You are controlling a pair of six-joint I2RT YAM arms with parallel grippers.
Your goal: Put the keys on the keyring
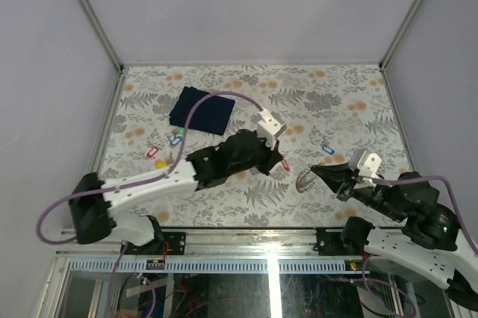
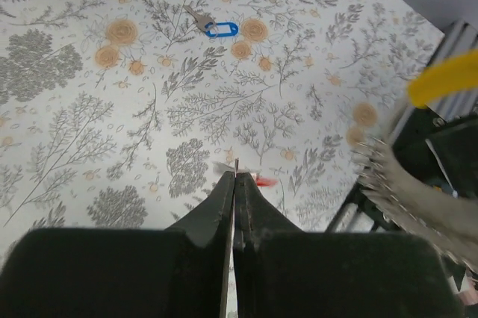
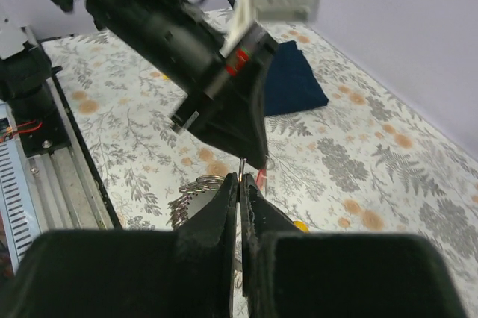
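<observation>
Top view: the left end effector (image 1: pixel 278 160) reaches to the middle of the floral table (image 1: pixel 343 101). Its fingers are clamped together on the red key (image 1: pixel 285 163), whose tag pokes out past the tips. Just to its right, the right end effector (image 1: pixel 315 172) is pinched shut on the keyring (image 1: pixel 304 180), a grey coil jutting towards the left arm. Key and ring are near each other but apart. A blue key (image 1: pixel 326 149) lies on the table just behind the right end effector. Other keys (image 1: pixel 176 140) lie well apart to the left, near a dark blue cloth (image 1: pixel 202 109).

Left wrist view: the closed fingers hold a thin sliver of metal at their tips, with the red tag blurred just beyond. The keyring (image 2: pixel 396 191) is a blurred, toothed grey arc at the right edge.

Right wrist view: the closed fingers sit just right of the ring's stacked loops (image 3: pixel 196 192). The left end effector hangs close above, and the red tag is just beside the fingertips.

The step appears to be threading the red key. It likely goes best if the right arm holds the ring steady while the left lines the key's hole up with the coil's free end. A slow approach would avoid knocking the ring askew.
</observation>
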